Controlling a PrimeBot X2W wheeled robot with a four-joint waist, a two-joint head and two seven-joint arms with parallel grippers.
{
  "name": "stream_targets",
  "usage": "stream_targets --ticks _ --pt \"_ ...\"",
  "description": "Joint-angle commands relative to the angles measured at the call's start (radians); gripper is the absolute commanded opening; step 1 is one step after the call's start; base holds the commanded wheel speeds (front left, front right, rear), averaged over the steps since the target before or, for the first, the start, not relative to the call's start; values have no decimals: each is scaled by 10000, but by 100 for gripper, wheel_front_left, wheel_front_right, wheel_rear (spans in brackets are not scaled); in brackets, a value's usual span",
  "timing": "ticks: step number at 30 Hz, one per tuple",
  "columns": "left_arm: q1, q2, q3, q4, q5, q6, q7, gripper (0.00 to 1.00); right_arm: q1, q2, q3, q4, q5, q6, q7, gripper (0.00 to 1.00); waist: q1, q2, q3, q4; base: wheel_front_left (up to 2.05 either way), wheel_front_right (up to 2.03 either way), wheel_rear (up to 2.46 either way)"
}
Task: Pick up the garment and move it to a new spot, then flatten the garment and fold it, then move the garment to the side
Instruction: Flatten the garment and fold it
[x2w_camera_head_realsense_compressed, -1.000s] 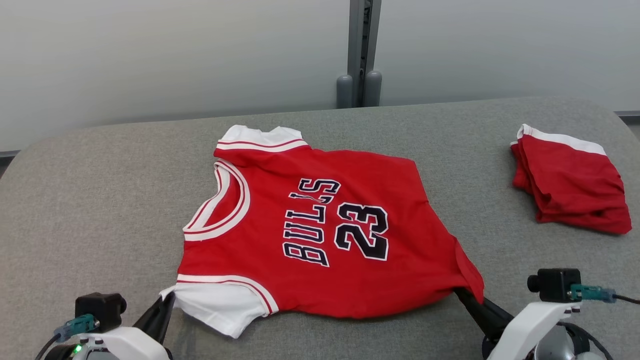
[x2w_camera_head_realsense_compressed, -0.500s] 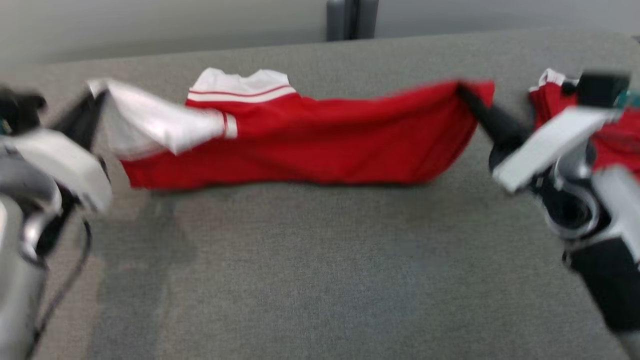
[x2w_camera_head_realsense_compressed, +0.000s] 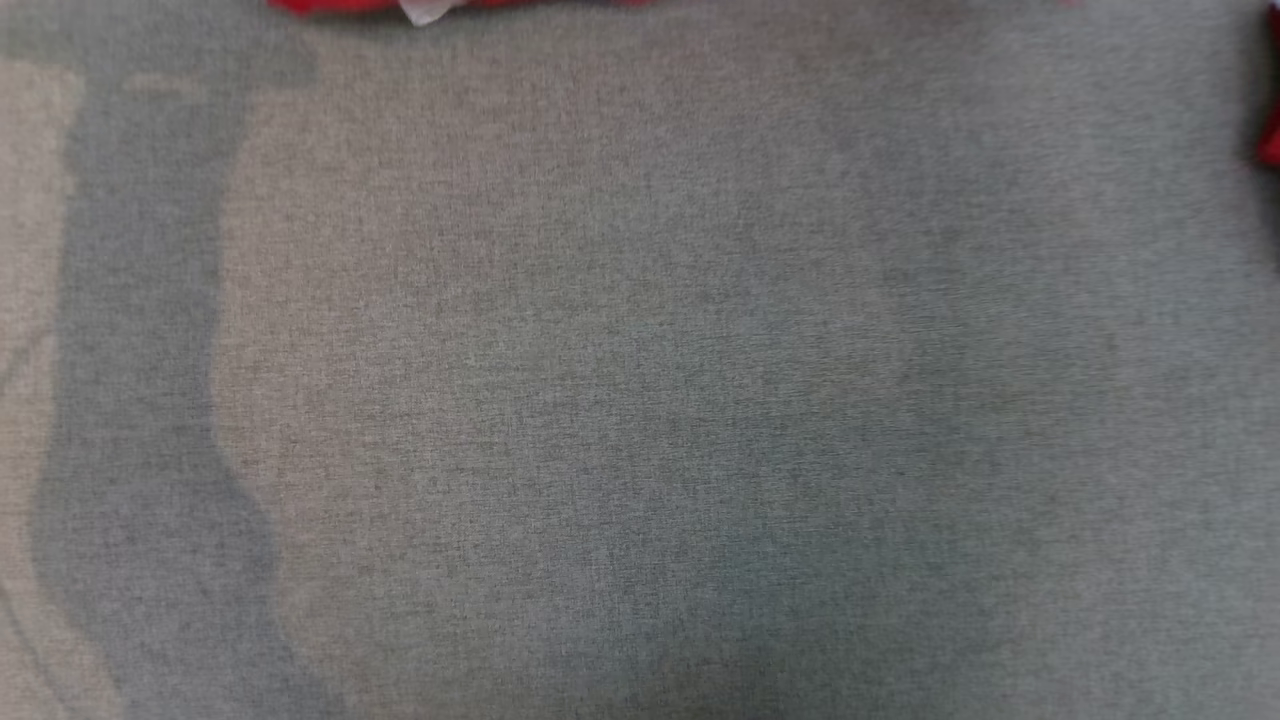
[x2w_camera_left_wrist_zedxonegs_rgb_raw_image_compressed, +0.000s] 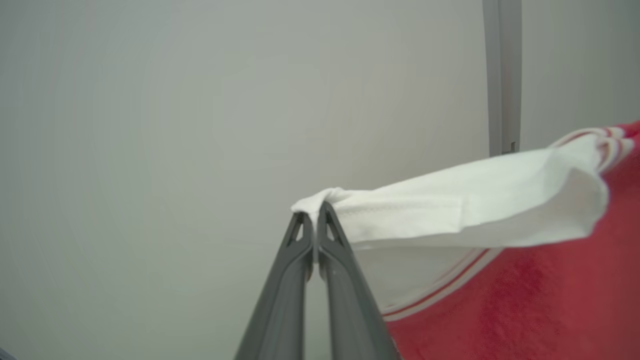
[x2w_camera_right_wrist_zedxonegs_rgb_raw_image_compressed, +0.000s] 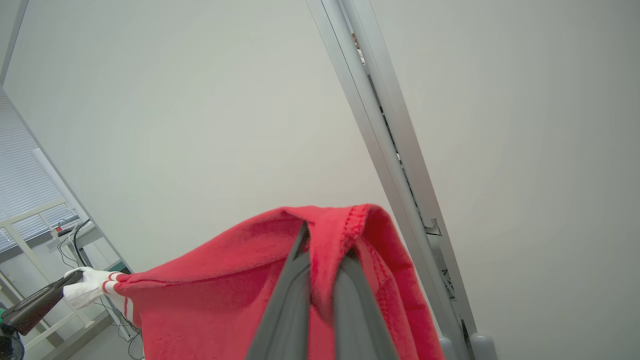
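The garment is a red jersey with white sleeves, and it hangs in the air stretched between both grippers. In the left wrist view my left gripper (x2w_camera_left_wrist_zedxonegs_rgb_raw_image_compressed: 314, 220) is shut on the tip of a white sleeve (x2w_camera_left_wrist_zedxonegs_rgb_raw_image_compressed: 450, 210), with the red body (x2w_camera_left_wrist_zedxonegs_rgb_raw_image_compressed: 525, 300) sagging to the right. In the right wrist view my right gripper (x2w_camera_right_wrist_zedxonegs_rgb_raw_image_compressed: 325, 240) is shut on a fold of the red hem (x2w_camera_right_wrist_zedxonegs_rgb_raw_image_compressed: 210, 290). The left gripper (x2w_camera_right_wrist_zedxonegs_rgb_raw_image_compressed: 37, 302) shows far off at the lower left there, holding the sleeve. A thin strip of the jersey (x2w_camera_head_realsense_compressed: 450, 4) crosses the top edge of the head view.
The grey fabric table (x2w_camera_head_realsense_compressed: 640, 400) lies below, blurred, with arm shadows on its left side. A sliver of another red cloth (x2w_camera_head_realsense_compressed: 1270, 140) sits at the right edge. Behind the jersey are a pale wall and a grey post (x2w_camera_right_wrist_zedxonegs_rgb_raw_image_compressed: 390, 150).
The jersey lay flat on the table a second ago; both grippers have lifted it by the sleeve and hem. The head camera has tilted down, so the jersey sits at the top edge.
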Motion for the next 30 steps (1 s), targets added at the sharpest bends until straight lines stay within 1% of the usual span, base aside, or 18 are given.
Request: stream_targets --ticks 1,7,8,10,12,15,16,17,20,24,27,30 --pt "-808 104 -231 458 109 -7 -231 0 -704 59 -19 217 137 3 -413 0 0 0 562 151 0 0 0" --pt "-2841 47 -885 1907 23 -2 -1069 0 -2309 14 473 913 338 3 -1341 0 0 0 608 195 0 0 0" --pt "-2841 47 -885 1907 23 -2 -1069 0 -2309 14 473 913 338 3 -1341 0 0 0 608 195 0 0 0" --pt "-3087 -45 -1246 2287 -47 -2 -1277 0 -2454 -43 731 1048 456 3 -1477 0 0 0 564 230 0 0 0" --pt "-3347 -111 -1471 2597 -290 -2 -1500 0 -2524 -118 917 1167 637 3 -1591 0 0 0 523 268 0 0 0" --pt "-3261 -221 -2036 2957 -648 -3 -1573 0 -2343 -260 1280 1337 949 3 -1526 0 0 0 456 350 0 0 0" --pt "-3149 -200 -2246 3049 -789 -3 -1568 0 -2232 -308 1431 1400 1038 3 -1484 0 0 0 432 362 0 0 0" --pt "-2745 -162 -2806 3219 -1026 -3 -1525 0 -1837 -349 1848 1540 1155 3 -1321 0 0 0 281 365 0 0 0" --pt "-1967 -20 -3765 3218 -1514 -3 -1330 0 -1081 -411 2539 1600 1446 3 -1054 0 0 0 -126 334 0 0 0" --pt "-451 344 -4912 2954 -2517 -3 -841 0 526 -533 3315 1641 2158 3 -442 0 0 0 -1042 259 0 0 0" --pt "614 710 -5612 2475 -3461 -3 -213 0 1571 -863 4020 1338 2513 3 94 0 0 0 -1770 227 0 0 0" --pt "1771 1255 -6234 1738 -4553 -3 496 0 2633 -1151 4646 890 2964 3 712 0 0 0 -2569 131 0 0 0"
